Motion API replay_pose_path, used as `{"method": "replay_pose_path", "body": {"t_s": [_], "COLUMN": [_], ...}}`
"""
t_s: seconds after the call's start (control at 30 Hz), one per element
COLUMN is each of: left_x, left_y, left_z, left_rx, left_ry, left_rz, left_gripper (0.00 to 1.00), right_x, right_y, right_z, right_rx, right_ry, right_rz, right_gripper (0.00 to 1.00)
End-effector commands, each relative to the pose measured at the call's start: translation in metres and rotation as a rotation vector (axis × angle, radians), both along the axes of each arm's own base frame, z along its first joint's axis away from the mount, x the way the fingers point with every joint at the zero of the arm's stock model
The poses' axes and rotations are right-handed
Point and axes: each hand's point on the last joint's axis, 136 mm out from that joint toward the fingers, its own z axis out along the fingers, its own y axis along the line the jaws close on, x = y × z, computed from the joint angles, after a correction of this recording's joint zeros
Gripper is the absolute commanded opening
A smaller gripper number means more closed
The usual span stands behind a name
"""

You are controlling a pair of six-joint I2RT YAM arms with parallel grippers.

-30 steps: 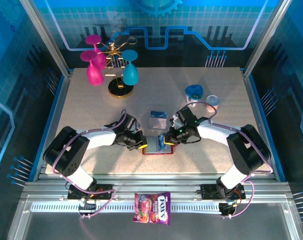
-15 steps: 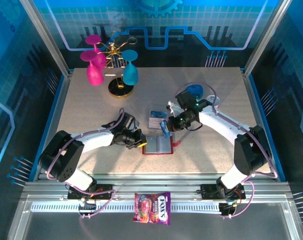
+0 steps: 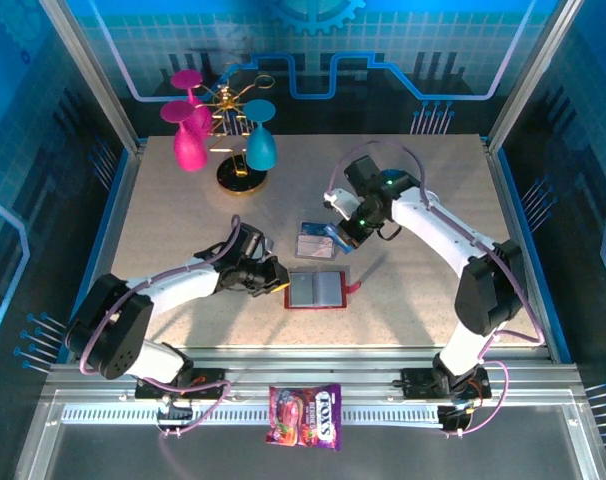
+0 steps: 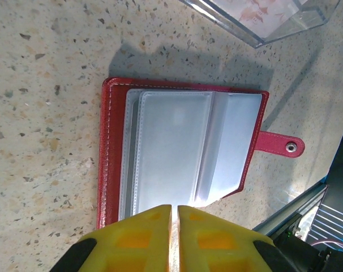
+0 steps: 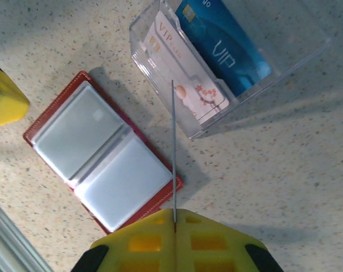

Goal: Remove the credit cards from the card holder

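The red card holder point(image 3: 316, 290) lies open on the table, its greyish sleeves point(image 4: 171, 141) facing up and its snap tab point(image 4: 280, 144) pointing right. My left gripper point(image 3: 282, 284) is shut at its left edge, the yellow fingertips point(image 4: 143, 226) almost touching with nothing visible between them. My right gripper point(image 5: 174, 218) is shut on a thin credit card point(image 5: 173, 147) seen edge-on, held above the table between the holder point(image 5: 98, 153) and a clear box point(image 3: 316, 241). A whitish-pink VIP card point(image 5: 185, 76) and a blue VIP card point(image 5: 225, 48) stand in that box.
A gold rack with pink and teal glasses point(image 3: 223, 135) stands at the back left. A blue cup point(image 3: 388, 184) and a pale cup point(image 3: 424, 202) sit behind the right arm. A colourful candy bag point(image 3: 305, 415) lies on the front rail.
My right gripper has pulled a blue card off the card holder and carried it up and back over the clear box. The left gripper has stayed at the holder's left edge.
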Motion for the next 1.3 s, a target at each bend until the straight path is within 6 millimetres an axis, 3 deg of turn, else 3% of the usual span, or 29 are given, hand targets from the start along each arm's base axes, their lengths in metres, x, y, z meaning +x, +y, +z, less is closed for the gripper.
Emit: {"method": "replay_pose_path", "body": {"t_s": [0.0,0.53,1.0,1.27], "left_x": [-0.006,-0.005,-0.004,-0.006], "left_y": [0.011,0.019,0.026,0.030], "left_z": [-0.001,0.011,0.016,0.015], "left_rx": [0.026,0.027,0.026,0.031], "left_ry": [0.003,-0.028,-0.041,-0.038], "left_rz": [0.012,0.040,0.062,0.068], "left_gripper": [0.12,0.13,0.13,0.14], "right_x": [0.007,0.023,0.050,0.054], "right_y": [-0.005,0.015,0.028,0.036], "right_z": [0.005,-0.001,0.007,0.002], "right_rx": [-0.053,-0.131,-0.178,-0.193], "right_ry": [-0.027,0.031,-0.005,0.007], "right_rz": [0.095,0.334,0.415,0.482], "right_gripper": [0.00,0.00,0.00,0.00]}}
